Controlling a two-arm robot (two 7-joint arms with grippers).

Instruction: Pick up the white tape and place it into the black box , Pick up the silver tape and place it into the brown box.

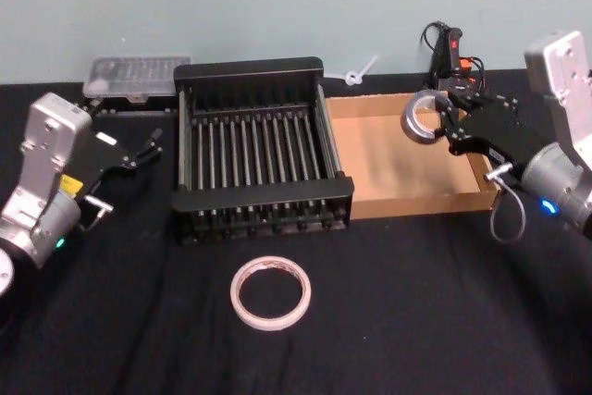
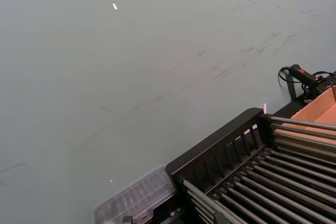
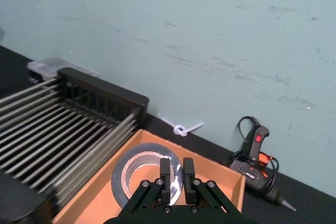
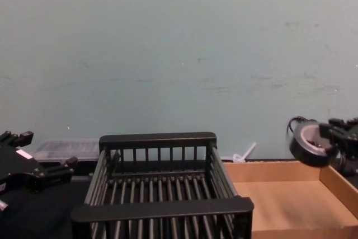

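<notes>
The silver tape [image 1: 423,118] was a thick dull grey roll with a pale inner core, held clear above the brown box [image 1: 388,168]. The right gripper [image 3: 177,174] had its jaws drawn narrow, pinching the roll's wall, one finger inside the ring and one outside. That arm reached in from the right over the tray. The white tape [image 1: 271,292] lay flat on the table in front of the black box [image 1: 261,153]. The left gripper [image 1: 148,149], jaws parted and holding nothing, hung beside the crate's left wall.
</notes>
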